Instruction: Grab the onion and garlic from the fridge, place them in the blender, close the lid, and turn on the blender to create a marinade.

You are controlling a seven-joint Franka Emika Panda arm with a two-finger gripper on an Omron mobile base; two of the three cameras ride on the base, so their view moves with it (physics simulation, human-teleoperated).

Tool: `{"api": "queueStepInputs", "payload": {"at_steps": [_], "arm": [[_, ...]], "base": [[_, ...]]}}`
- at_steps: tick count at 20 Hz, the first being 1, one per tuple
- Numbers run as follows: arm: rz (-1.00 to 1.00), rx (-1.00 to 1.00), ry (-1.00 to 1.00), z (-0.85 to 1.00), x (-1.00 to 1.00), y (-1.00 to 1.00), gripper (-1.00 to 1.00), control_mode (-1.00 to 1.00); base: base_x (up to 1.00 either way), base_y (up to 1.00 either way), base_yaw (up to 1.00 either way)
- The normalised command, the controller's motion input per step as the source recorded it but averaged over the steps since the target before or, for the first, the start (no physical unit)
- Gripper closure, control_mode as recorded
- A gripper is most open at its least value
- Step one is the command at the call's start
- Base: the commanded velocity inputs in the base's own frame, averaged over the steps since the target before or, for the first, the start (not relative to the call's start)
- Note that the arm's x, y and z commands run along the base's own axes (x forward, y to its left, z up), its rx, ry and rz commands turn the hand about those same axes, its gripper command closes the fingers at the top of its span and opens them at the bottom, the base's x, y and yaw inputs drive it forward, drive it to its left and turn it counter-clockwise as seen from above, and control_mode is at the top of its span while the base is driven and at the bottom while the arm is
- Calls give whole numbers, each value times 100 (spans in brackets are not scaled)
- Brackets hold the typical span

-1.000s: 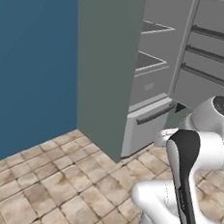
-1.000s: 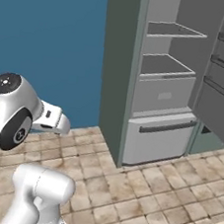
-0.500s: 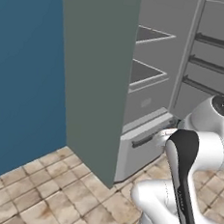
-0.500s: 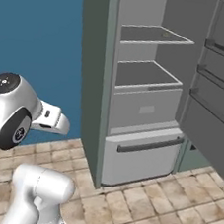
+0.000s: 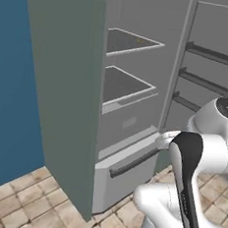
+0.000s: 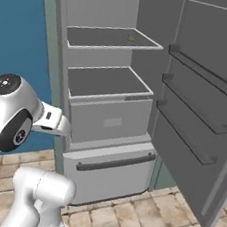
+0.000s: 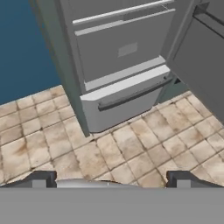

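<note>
the base has driven closer to the fridge (image 6: 103, 134). the garlic (image 6: 132, 37) lies on the top shelf (image 6: 112, 39), above the gripper (image 7: 111, 178), whose fingers stand wide apart, holding nothing.

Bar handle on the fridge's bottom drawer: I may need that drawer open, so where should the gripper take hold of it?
Grip the dark bar handle near its middle, coming straight from the front, the open gripper turned so one finger goes above and one below. The bar runs sideways across the drawer front, and mid-bar should pull evenly.
</note>
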Motion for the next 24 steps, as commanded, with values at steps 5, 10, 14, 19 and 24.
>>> {"api": "queueStepInputs", "payload": {"at_steps": [5, 10, 14, 19, 24], "arm": [[0, 0, 0, 0, 0, 0, -100, 100], [0, 0, 0, 0, 0, 0, -100, 100], [0, 0, 0, 0, 0, 0, -100, 100], [0, 0, 0, 0, 0, 0, -100, 100], [0, 0, 0, 0, 0, 0, -100, 100]], "base": [[66, -36, 17], [49, -28, 24], [26, -41, 30], [21, -45, 36], [15, -52, 38]]}}
